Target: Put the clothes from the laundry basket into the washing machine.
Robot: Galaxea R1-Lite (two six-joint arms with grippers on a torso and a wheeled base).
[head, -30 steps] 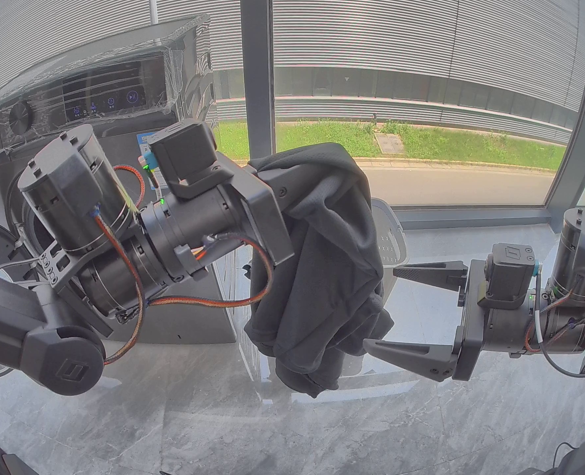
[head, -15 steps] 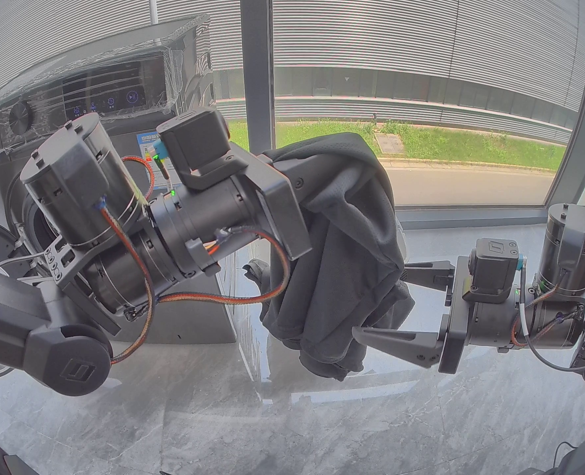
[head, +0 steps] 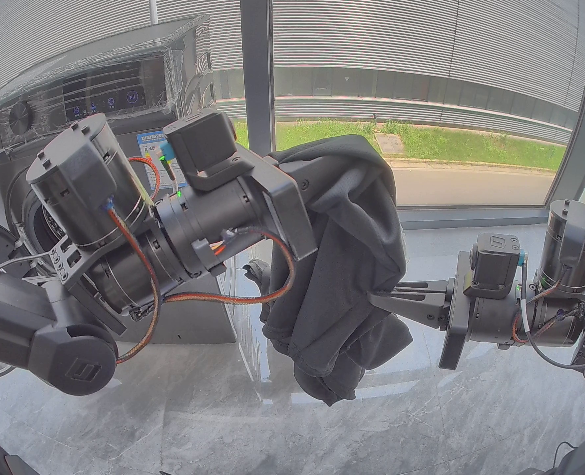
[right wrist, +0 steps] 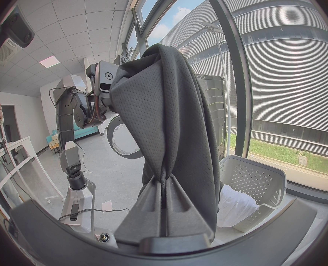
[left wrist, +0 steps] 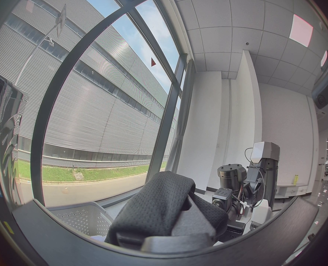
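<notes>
A dark grey garment [head: 338,252] hangs in the air from my left gripper [head: 322,166], which is shut on its top edge; the cloth drapes over the fingers [left wrist: 171,237]. My right gripper [head: 376,296] is shut on a fold lower down on the garment [right wrist: 171,122], its fingertips pinched together at the cloth [right wrist: 164,180]. The grey perforated laundry basket [right wrist: 258,180] stands on the floor behind the garment, with a white cloth [right wrist: 234,207] inside. The washing machine [head: 101,100] is at the left, with its round door [right wrist: 125,139] swung open.
A window wall with a dark pillar [head: 256,61] runs behind the basket. Grey tiled floor [head: 239,417] spreads below both arms. A white table [right wrist: 12,156] and a small stand [right wrist: 73,167] are farther back in the room.
My right gripper was open beside the garment; it has moved in toward the cloth and shut on a lower fold. The left arm has raised the garment slightly.
</notes>
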